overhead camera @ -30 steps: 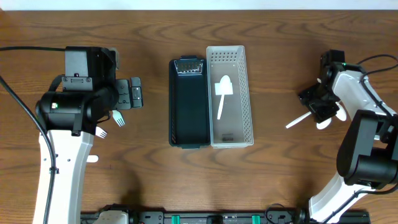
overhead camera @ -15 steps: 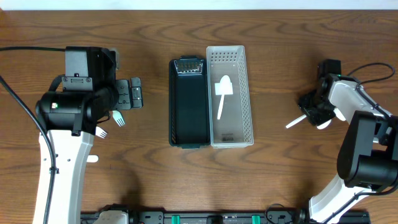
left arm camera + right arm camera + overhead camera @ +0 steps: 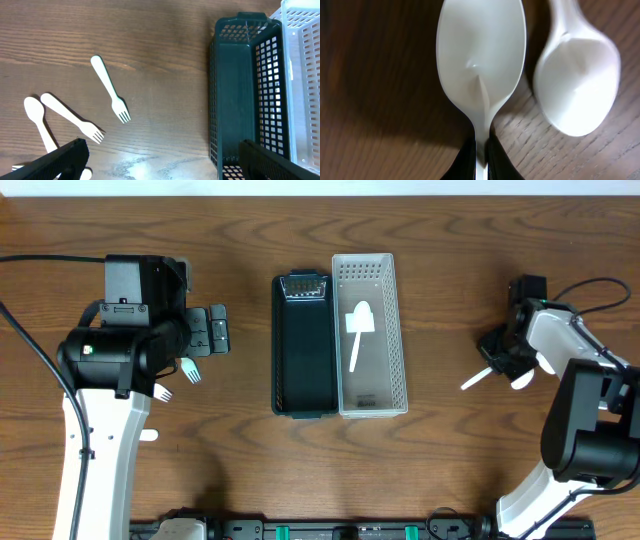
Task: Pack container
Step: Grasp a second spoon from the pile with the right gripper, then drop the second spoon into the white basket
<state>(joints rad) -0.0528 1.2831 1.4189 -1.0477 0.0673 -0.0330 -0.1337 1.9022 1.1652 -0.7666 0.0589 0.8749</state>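
A dark green basket (image 3: pixel 302 345) and a white basket (image 3: pixel 370 380) stand side by side mid-table; a white spoon (image 3: pixel 357 330) lies in the white one. My right gripper (image 3: pixel 503 356) is at the table's right, shut on the handle of a white spoon (image 3: pixel 473 378). In the right wrist view that spoon (image 3: pixel 480 65) runs down between the closed fingers of my right gripper (image 3: pixel 480 150), and a second spoon (image 3: pixel 577 85) lies beside it on the wood. My left gripper (image 3: pixel 162 165) is open and holds nothing, left of the dark green basket (image 3: pixel 245 90).
Two white forks (image 3: pixel 111 95) (image 3: pixel 72 118) and a white spoon (image 3: pixel 37 122) lie on the wood near my left gripper; in the overhead view the forks (image 3: pixel 190 370) are beside the left arm. The white basket (image 3: pixel 305 75) stands to the right of the green one.
My right gripper has closed onto the spoon's handle and moved down slightly. The left arm and the baskets have not moved.
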